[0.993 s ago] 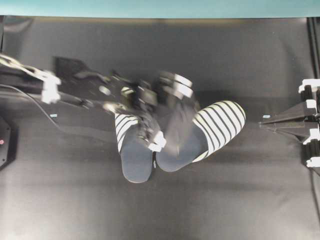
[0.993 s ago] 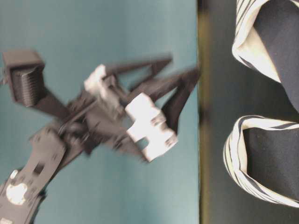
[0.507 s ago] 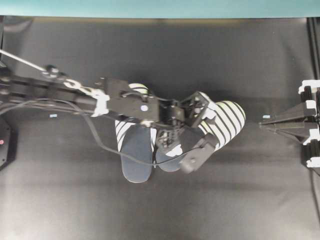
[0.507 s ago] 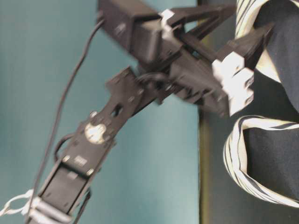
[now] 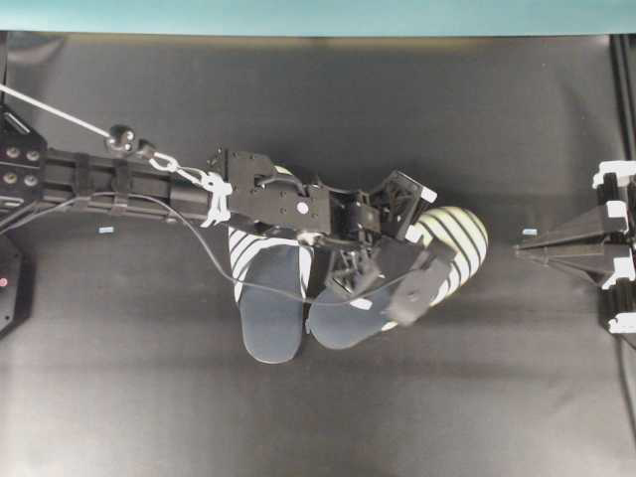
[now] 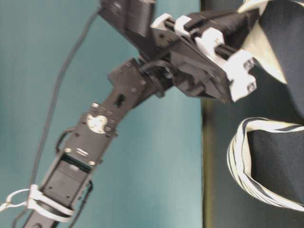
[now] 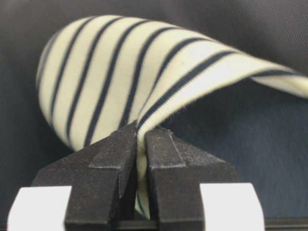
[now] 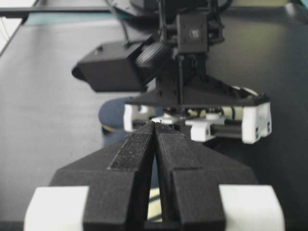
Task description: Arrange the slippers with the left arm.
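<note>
1. Left wrist view shows the left gripper (image 7: 141, 139) clamped on the edge of the right-hand slipper's (image 5: 449, 238) striped upper, the knit fabric pinched between matte black, grainy fingertips (image 7: 166, 149).
2. From overhead, that slipper lies skewed, toe toward 2 o'clock and heel at 8 o'clock. The other slipper (image 5: 266, 318) sits at its 9 o'clock, toe at 12 o'clock, and their heels look to be touching.
3. Step in hand, as I judge it: the grasp is made; straightening has yet to begin.
4. Next move likely calls for swinging the toe round toward 12 o'clock, parallel with its mate, without tugging the soft upper out of the grip.
5. Uppers are soft ribbed cloth, domed, cream with navy stripes; insoles are smooth dark navy ovals. The table (image 5: 149, 397) is dull black.
6. Right gripper (image 8: 155, 127) sits closed and empty at 3 o'clock overhead, well apart.
</note>
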`<state>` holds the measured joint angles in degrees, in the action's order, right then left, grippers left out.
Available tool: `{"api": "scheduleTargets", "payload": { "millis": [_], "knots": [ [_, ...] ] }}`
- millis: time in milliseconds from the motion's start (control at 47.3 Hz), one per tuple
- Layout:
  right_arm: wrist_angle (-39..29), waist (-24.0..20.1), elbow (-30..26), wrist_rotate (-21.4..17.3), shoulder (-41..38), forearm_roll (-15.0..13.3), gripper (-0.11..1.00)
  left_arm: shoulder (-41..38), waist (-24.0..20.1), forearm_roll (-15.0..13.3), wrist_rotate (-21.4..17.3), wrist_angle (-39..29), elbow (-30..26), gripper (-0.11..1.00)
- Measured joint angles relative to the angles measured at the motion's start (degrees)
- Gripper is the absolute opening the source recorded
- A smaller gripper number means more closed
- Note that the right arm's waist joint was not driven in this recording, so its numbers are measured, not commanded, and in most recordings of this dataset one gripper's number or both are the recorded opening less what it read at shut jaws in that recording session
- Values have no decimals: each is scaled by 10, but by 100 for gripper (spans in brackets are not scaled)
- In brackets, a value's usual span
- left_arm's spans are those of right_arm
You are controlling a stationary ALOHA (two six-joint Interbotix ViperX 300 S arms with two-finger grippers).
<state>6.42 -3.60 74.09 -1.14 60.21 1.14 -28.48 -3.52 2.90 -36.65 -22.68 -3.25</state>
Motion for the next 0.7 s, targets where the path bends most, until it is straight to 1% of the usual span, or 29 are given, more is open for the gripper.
{"api": "scheduleTargets", "payload": {
  "millis": [85, 106, 232, 402, 465, 613, 697],
  "knots": [
    [0, 1, 1, 0, 0, 0, 0, 11, 0, 0, 58, -26, -12, 1],
    [0, 1, 1, 0, 0, 0, 0, 16, 0, 0, 79, -37, -16, 1],
    [0, 0, 1, 0, 3, 0, 0, 43, -7, 1, 163, -99, -28, 1],
    [0, 0, 2, 0, 8, 1, 0, 83, -25, 0, 253, -180, -22, 1],
    [0, 1, 3, 0, 11, 0, 0, 97, -36, 0, 301, -190, -8, 1],
    [0, 1, 5, 1, 13, 1, 0, 104, -49, 1, 390, -191, 23, 1],
    [0, 1, 6, 0, 14, 1, 0, 104, -53, 0, 427, -195, 36, 1]
  ]
}}
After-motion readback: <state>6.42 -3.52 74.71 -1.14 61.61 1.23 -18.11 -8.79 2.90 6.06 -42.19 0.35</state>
